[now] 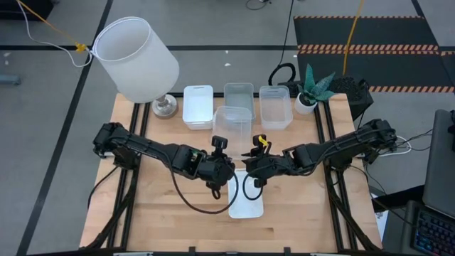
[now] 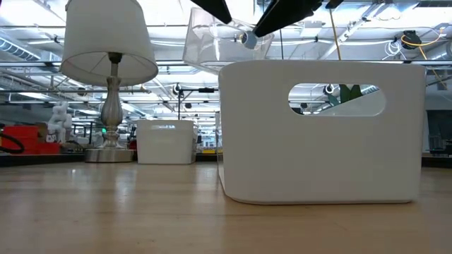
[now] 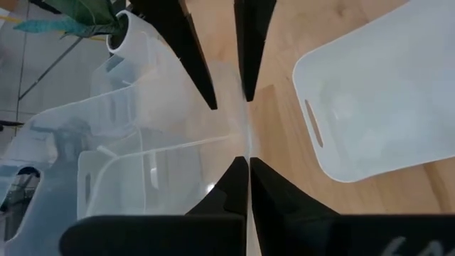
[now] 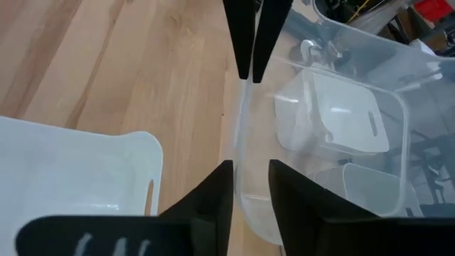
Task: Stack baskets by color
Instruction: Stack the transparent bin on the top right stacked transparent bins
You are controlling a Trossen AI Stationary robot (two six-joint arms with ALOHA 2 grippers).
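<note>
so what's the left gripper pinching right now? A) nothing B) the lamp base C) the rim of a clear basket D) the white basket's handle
C: in the left wrist view the left gripper is closed on the thin wall of the clear basket, with the white basket lying apart on the table.

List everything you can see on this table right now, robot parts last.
opaque white plastic baskets: two, white, one back left, one front centre
grey plastic basket: one, grey, back middle
clear see-through plastic baskets: two, clear, one back right, one raised mid-table
table lamp: one, white shade, back left corner
potted plant: one, green, back right
wooden table: one, light wood
left tool: shut on the raised clear basket's wall
right tool: open around the same wall
</note>
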